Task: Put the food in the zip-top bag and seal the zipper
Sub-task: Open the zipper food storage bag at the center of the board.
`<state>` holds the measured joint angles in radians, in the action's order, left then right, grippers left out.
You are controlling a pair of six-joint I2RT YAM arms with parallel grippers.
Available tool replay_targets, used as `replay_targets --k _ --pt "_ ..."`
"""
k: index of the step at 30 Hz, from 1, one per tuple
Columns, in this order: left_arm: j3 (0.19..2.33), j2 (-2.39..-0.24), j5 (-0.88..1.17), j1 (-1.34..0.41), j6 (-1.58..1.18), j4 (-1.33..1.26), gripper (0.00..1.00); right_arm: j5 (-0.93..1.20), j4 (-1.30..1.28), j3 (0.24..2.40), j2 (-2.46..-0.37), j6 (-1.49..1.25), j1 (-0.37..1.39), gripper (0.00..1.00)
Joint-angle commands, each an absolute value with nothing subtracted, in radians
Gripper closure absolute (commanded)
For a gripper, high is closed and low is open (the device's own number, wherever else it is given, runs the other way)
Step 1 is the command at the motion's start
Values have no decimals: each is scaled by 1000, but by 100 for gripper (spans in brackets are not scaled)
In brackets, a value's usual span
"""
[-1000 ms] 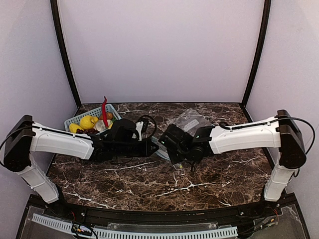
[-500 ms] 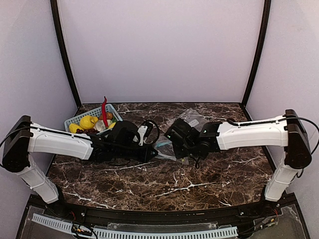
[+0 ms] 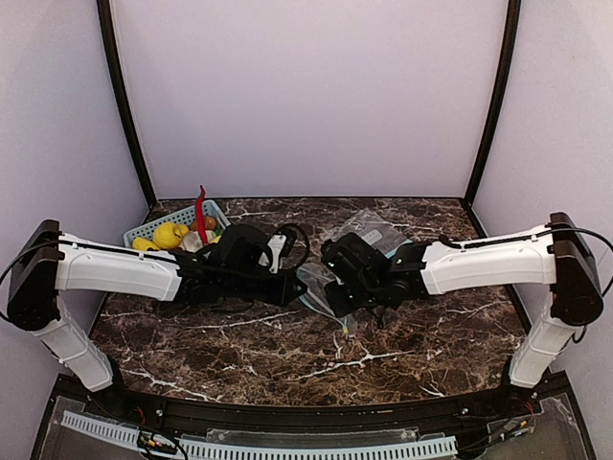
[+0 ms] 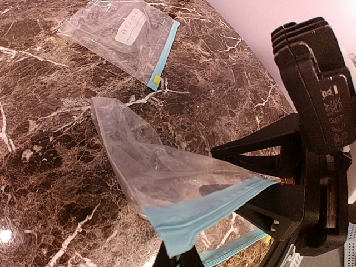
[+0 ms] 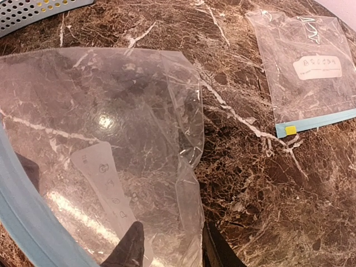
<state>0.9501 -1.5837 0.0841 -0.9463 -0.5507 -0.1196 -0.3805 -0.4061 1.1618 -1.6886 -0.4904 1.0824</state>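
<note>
The zip-top bag (image 4: 150, 167) hangs off the marble, and my left gripper (image 4: 178, 257) is shut on a corner of its teal zipper (image 4: 208, 207). In the top view the bag (image 3: 314, 280) sits between the left gripper (image 3: 292, 287) and the right gripper (image 3: 335, 292). My right gripper (image 5: 169, 245) is open, its dark fingers (image 5: 130, 245) standing either side of the bag's clear side edge (image 5: 192, 200). The bag's white label (image 5: 103, 178) faces the right wrist camera. The two yellow lemons (image 3: 170, 234) lie in the blue basket (image 3: 144, 228) at the back left.
A second clear bag (image 3: 369, 230) with a white label (image 5: 317, 67) lies flat behind the right gripper. A red chili (image 3: 200, 213) stands up out of the basket beside the lemons. The right gripper's black body (image 4: 311, 128) is close to the held bag.
The right gripper stayed near the held bag's edge, its jaws now apart. The left gripper holds the bag slightly farther right.
</note>
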Motion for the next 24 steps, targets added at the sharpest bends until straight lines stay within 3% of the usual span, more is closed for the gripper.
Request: replay_targets --k 1,3,11,13,15,17,19,21,24 --pt "968 -1590 61 -943 -569 -79 99 -358 -377 1131 -1647 -500 1090 65" --pt "968 -1590 26 -943 -574 -52 99 -388 -383 1131 -1637 -512 1105 69" --pt "927 -1569 -50 -945 -573 23 99 -428 -400 1129 -1597 -552 1118 99" --pt "910 -1556 -34 -944 -555 18 99 -415 -394 1132 -1595 -531 1118 100" --pt "892 -1539 -11 -944 -533 7 92 -394 -379 1132 -1597 -497 1119 100" --pt "882 -1504 11 -945 -503 -25 75 -369 -367 1133 -1601 -462 1121 100" --pt "877 -1468 22 -945 -467 -22 45 -355 -368 1132 -1604 -436 1122 100" --pt "875 -1426 -2 -944 -437 -9 26 -355 -376 1131 -1606 -420 1126 100" --pt "875 -1376 -29 -944 -401 30 12 -351 -382 1126 -1606 -411 1126 100"
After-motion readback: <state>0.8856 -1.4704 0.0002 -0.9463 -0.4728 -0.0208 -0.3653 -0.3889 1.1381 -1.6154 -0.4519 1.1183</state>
